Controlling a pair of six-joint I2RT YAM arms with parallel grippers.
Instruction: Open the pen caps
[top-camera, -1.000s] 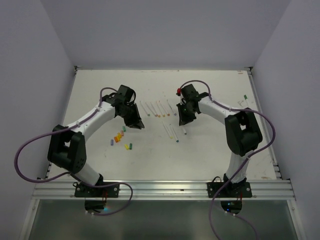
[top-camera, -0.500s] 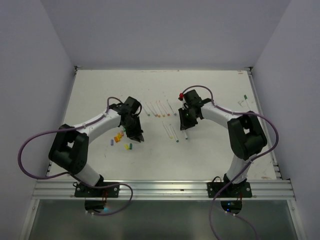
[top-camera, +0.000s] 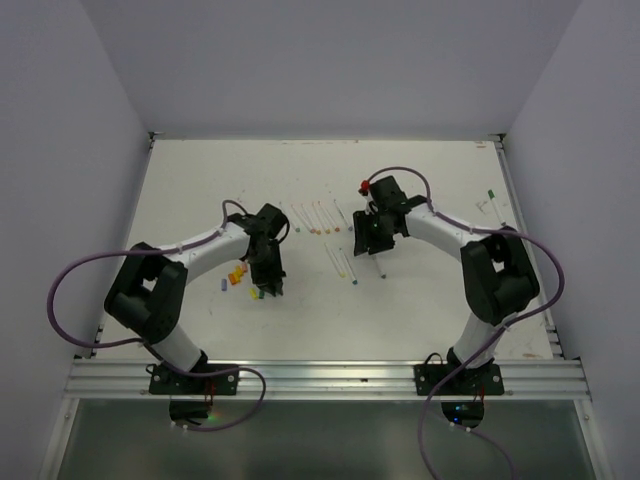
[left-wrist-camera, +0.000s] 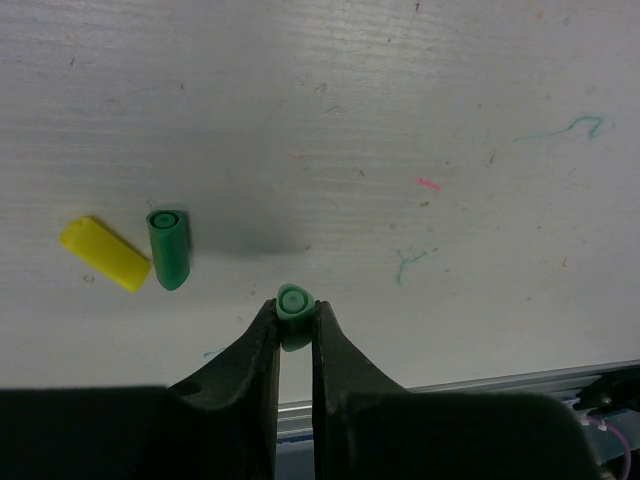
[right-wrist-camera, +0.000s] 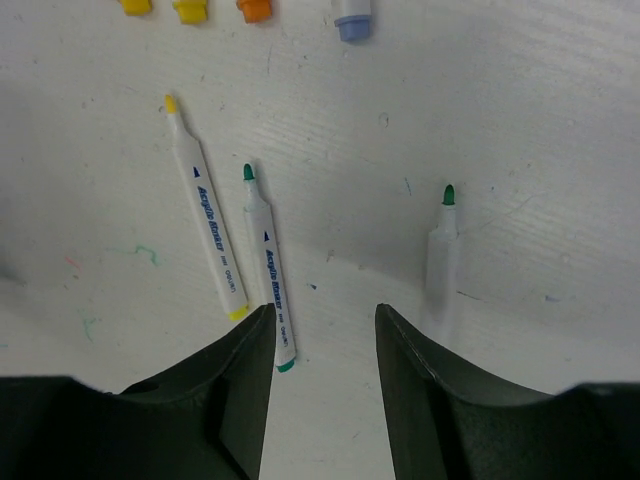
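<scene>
My left gripper (left-wrist-camera: 296, 312) is shut on a green pen cap (left-wrist-camera: 294, 300) and holds it just above the table. A second green cap (left-wrist-camera: 168, 247) and a yellow cap (left-wrist-camera: 103, 253) lie just to its left. In the top view the left gripper (top-camera: 268, 285) sits by the loose caps (top-camera: 237, 272). My right gripper (right-wrist-camera: 322, 320) is open and empty, low over the table. An uncapped yellow-tipped pen (right-wrist-camera: 207, 215) and a green-tipped pen (right-wrist-camera: 268, 270) lie by its left finger. Another green-tipped pen (right-wrist-camera: 441, 250), blurred, lies right of it.
A row of several pens with coloured ends (top-camera: 320, 218) lies at mid-table behind the grippers. One more pen with a green end (top-camera: 490, 197) lies at the far right by the table's metal edge rail (top-camera: 520, 200).
My left gripper has moved toward the near side and down to the loose caps, still holding the green cap. The right gripper opened, and a green-tipped pen now lies beside it.
</scene>
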